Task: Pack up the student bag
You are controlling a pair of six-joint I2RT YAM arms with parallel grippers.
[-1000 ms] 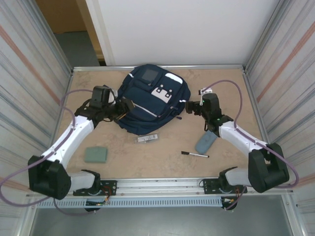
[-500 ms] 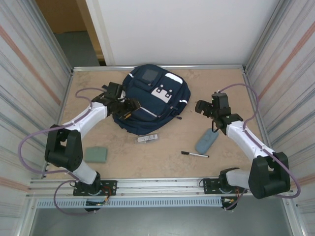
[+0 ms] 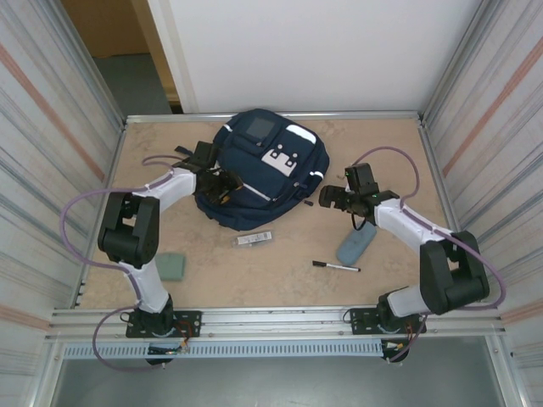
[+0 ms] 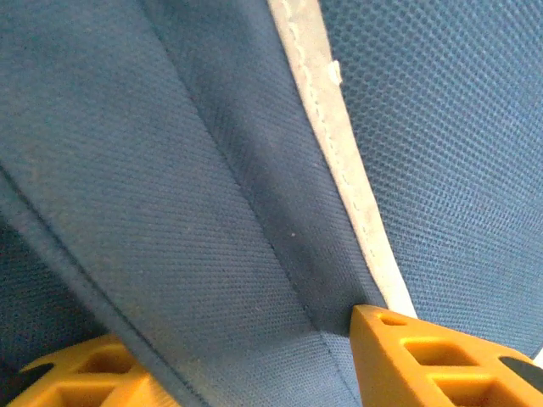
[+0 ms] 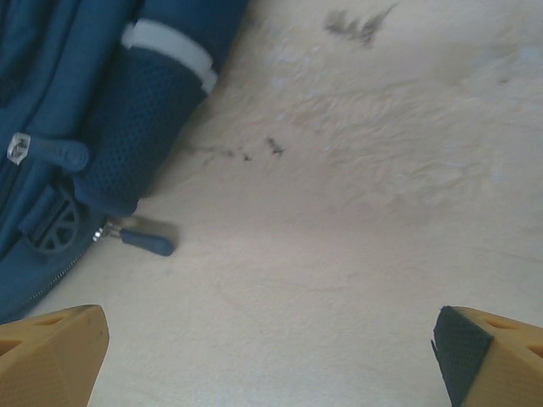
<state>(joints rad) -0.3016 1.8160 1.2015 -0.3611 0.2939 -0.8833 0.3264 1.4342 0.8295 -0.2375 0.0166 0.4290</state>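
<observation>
The student bag [image 3: 265,174], navy with white patches, lies flat at the back middle of the table. My left gripper [image 3: 225,188] is at its left side. In the left wrist view a fold of the bag's navy fabric [image 4: 212,170] runs between the orange fingers [image 4: 424,356] and touches both, so my left gripper [image 4: 246,348] is shut on it. My right gripper [image 3: 327,197] hovers open just off the bag's right edge. The right wrist view has my right gripper [image 5: 271,339] over bare table, the bag's corner [image 5: 85,85] and a zip pull [image 5: 144,242] to the left.
In front of the bag lie a small silvery item [image 3: 254,239], a black pen [image 3: 336,266] and a blue-grey pouch [image 3: 355,246]. A grey-green block [image 3: 172,265] sits at the front left, partly behind my left arm. Striped walls close in both sides.
My left gripper has stayed at the bag's left side and its jaws have narrowed onto the fabric. My right gripper has swung back left, closer to the bag's right edge.
</observation>
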